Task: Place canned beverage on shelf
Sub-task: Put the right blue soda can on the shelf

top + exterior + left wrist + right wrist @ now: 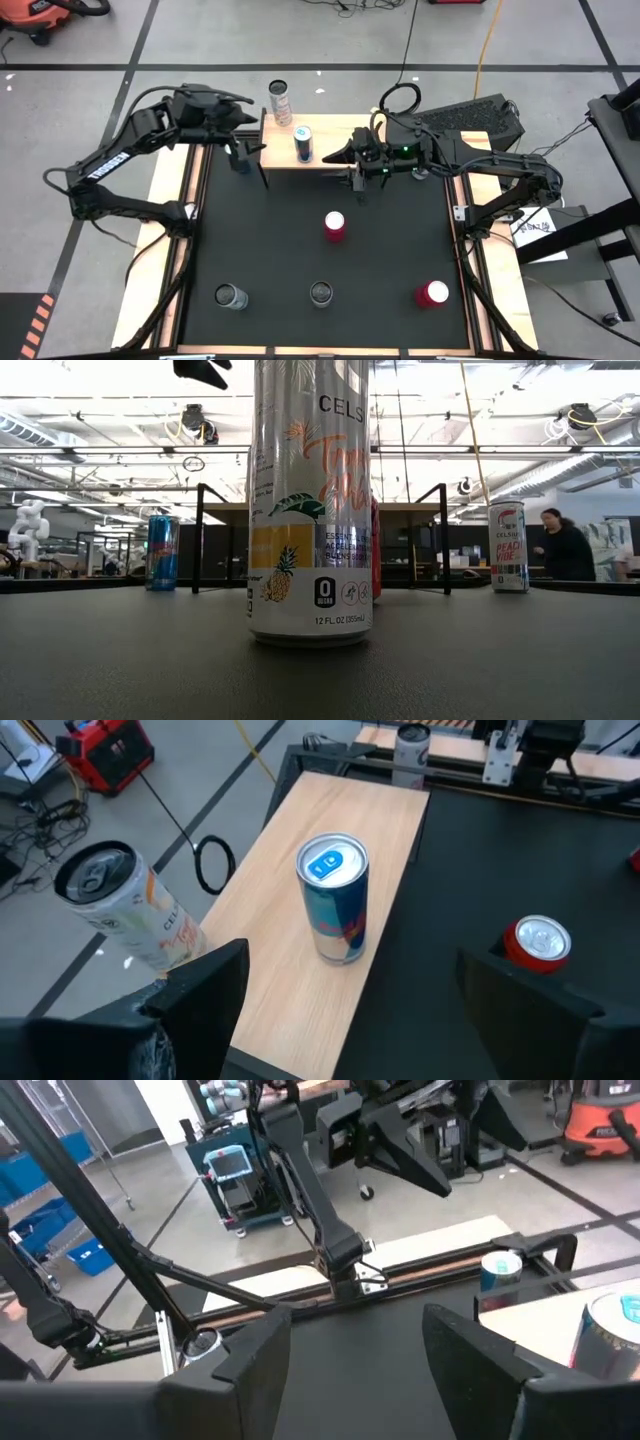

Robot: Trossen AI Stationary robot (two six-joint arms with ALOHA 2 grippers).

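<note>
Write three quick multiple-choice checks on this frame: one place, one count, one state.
1. Where does the blue can between the two grippers stand?
A. on the shelf
B. mid-mat
C. in the right gripper

2. How many red cans stand on the black mat?
A. one
B. two
C. four

3. How is the left gripper?
A. shut on a can
B. open, holding nothing
C. lying flat on the mat

Answers:
1 A: the blue can stands upright on the light-wood shelf.
2 B: one red can is near the middle of the black mat and another red can is at its near right.
3 B: the left gripper is at the shelf's left end, its fingers spread with nothing between them.
</note>
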